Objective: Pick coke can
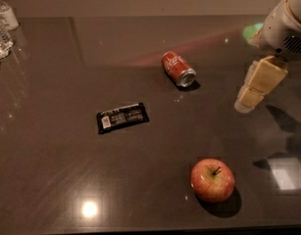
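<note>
- The coke can [178,68] lies on its side in the upper middle of the frame, on the dark table [52,146], with its silver end toward the lower right.
- The gripper [248,99] hangs at the right edge, well apart from the can; if it is wide or narrow, I cannot tell.
- A black snack bar [122,117] lies left of centre.
- An apple [212,179] sits lower right.

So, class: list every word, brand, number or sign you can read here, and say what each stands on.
The coke can: white cursive script, the Coca-Cola logo.
The black wrapper: white print, too small to read.
The water bottles, far left: labels unreadable.
The gripper, at the right beyond the can: no lettering visible.
</note>
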`<state>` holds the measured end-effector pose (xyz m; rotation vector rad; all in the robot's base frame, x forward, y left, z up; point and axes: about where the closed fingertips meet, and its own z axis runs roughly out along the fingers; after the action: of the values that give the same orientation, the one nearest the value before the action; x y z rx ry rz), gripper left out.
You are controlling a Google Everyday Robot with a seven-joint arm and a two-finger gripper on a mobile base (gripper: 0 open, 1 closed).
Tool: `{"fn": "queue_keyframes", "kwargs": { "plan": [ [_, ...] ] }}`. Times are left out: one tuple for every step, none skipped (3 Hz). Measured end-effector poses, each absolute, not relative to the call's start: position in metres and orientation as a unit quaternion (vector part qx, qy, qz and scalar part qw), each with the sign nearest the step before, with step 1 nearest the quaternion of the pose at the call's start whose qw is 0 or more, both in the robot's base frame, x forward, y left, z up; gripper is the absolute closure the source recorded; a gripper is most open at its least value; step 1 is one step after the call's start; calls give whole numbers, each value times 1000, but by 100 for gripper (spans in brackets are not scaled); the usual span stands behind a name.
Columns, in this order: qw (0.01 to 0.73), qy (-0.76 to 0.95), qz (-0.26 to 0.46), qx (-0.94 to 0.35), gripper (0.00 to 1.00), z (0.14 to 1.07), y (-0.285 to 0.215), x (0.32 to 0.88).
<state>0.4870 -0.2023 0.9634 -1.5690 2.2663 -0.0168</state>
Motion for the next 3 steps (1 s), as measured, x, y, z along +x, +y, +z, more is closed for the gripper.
{"fn": "queue_keyframes", "kwargs": {
  "plan": [
    [195,830,-1,-523,0,947,-197,522],
    [187,856,-1,-481,0,931,-189,557],
    [169,883,0,-438,0,914,-180,591]
  ]
}}
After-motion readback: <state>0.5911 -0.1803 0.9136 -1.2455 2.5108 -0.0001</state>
